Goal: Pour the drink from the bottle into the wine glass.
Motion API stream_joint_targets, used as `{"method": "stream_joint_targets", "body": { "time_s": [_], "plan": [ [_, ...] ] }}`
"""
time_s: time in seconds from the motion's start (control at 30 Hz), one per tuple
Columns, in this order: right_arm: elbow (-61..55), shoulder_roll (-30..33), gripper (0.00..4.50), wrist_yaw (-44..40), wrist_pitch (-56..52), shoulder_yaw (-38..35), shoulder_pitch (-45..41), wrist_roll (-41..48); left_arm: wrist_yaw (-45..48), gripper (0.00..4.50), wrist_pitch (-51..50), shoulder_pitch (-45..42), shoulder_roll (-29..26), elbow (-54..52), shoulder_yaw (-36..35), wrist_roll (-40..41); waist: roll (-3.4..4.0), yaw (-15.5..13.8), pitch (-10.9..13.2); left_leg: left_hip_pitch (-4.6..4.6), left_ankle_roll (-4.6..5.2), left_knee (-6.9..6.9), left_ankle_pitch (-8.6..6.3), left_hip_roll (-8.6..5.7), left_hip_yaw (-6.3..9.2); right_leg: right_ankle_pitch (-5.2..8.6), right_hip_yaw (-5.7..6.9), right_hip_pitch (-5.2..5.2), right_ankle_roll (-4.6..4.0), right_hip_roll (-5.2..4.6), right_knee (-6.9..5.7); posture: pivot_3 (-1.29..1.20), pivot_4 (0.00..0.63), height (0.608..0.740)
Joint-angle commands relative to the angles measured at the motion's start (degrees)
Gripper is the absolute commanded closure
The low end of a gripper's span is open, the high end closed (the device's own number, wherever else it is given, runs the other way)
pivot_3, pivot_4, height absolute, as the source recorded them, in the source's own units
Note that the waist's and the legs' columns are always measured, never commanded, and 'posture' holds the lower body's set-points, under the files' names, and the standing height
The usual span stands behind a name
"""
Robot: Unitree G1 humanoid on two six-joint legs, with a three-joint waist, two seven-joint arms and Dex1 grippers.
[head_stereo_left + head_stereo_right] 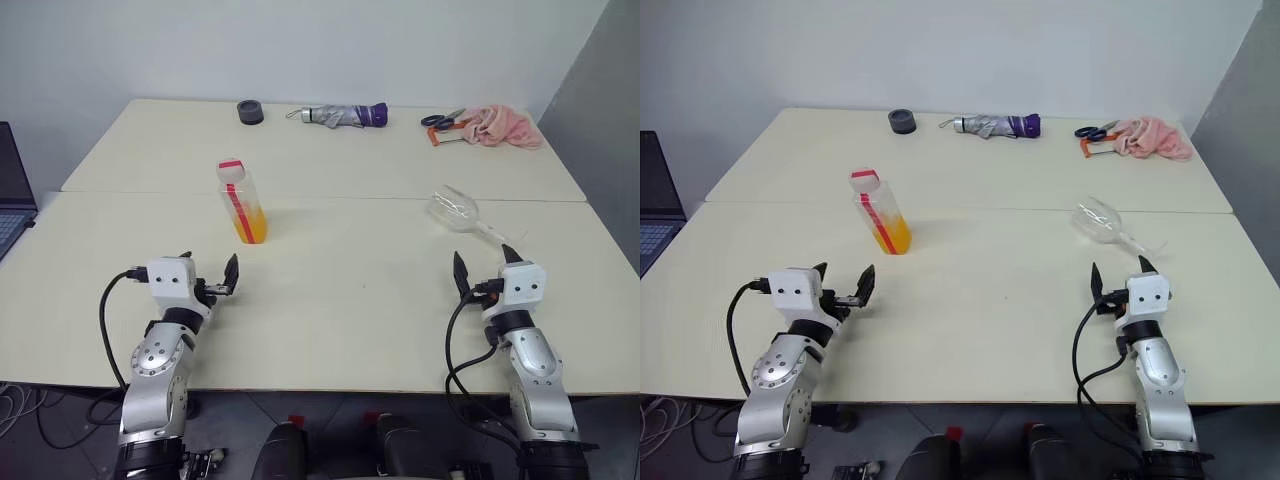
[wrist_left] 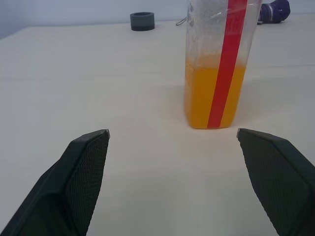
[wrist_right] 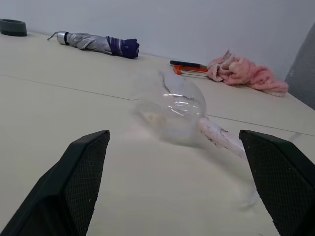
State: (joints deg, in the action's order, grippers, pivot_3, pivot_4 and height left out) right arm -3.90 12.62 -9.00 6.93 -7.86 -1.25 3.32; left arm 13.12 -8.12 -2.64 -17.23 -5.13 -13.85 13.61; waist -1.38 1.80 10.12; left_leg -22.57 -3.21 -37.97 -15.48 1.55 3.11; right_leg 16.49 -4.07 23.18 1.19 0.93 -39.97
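Pouring not yet begun: both grippers wait with jaws released, empty, over the surface.

The bottle of orange drink stands capped and upright at 12 o'clock, just ahead of the left gripper. The wine glass lies on its side at 12 o'clock, near the right gripper. Likely next: stand the glass up, then grasp the bottle.

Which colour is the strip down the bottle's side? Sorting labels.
Red, clearest in the left wrist view on the clear plastic bottle.

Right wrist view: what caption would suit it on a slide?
Open right gripper faces a wine glass lying on its side.
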Motion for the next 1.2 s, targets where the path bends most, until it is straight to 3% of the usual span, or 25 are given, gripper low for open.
{"method": "stream_joint_targets", "body": {
  "time_s": [0.03,0.73,0.87,1.0,1.2],
  "plan": [
    [-0.53,0.26,0.00,0.72,0.85,-1.03,-0.40,-0.14,-0.43,0.06,0.55,-0.64,-0.20,-2.64,-0.57,-0.09,0.00,0.00,0.00,0.00,0.00,0.00,0.00,0.00,0.00,0.00,0.00,0.00,0.00,0.00,0.00,0.00,0.150,0.740],
    [-1.26,0.87,0.00,-1.64,1.72,0.66,0.19,0.32,-0.22,0.06,-1.86,-0.75,-0.06,-2.29,0.72,-0.78,0.00,0.00,0.00,0.00,0.00,0.00,0.00,0.00,0.00,0.00,0.00,0.00,0.00,0.00,0.00,0.00,0.150,0.740],
    [-6.42,2.16,0.00,-11.58,-1.94,4.88,1.55,7.07,-4.37,0.06,-5.32,-3.69,0.04,-2.05,2.06,-4.26,0.00,0.01,0.00,-0.01,0.00,0.00,0.00,-0.01,0.01,0.00,0.01,0.00,0.00,0.01,0.00,0.00,0.150,0.740],
    [-14.22,8.60,0.00,-23.66,-9.93,9.12,1.01,14.65,-6.48,0.06,-9.14,-7.29,0.26,-2.80,2.72,-5.33,0.00,-0.01,0.00,-0.01,0.00,-0.03,0.00,-0.01,0.02,0.00,0.02,-0.01,0.01,0.03,-0.01,0.00,0.150,0.740],
    [-20.03,17.77,0.00,-34.42,-23.31,10.33,-2.65,24.80,-7.77,0.06,-13.47,-12.53,0.25,-3.99,3.79,-6.43,-0.02,-0.06,0.01,-0.02,0.01,-0.05,0.00,-0.03,0.09,0.00,0.09,-0.05,0.01,0.03,0.01,0.00,0.150,0.740]
  ]
}}
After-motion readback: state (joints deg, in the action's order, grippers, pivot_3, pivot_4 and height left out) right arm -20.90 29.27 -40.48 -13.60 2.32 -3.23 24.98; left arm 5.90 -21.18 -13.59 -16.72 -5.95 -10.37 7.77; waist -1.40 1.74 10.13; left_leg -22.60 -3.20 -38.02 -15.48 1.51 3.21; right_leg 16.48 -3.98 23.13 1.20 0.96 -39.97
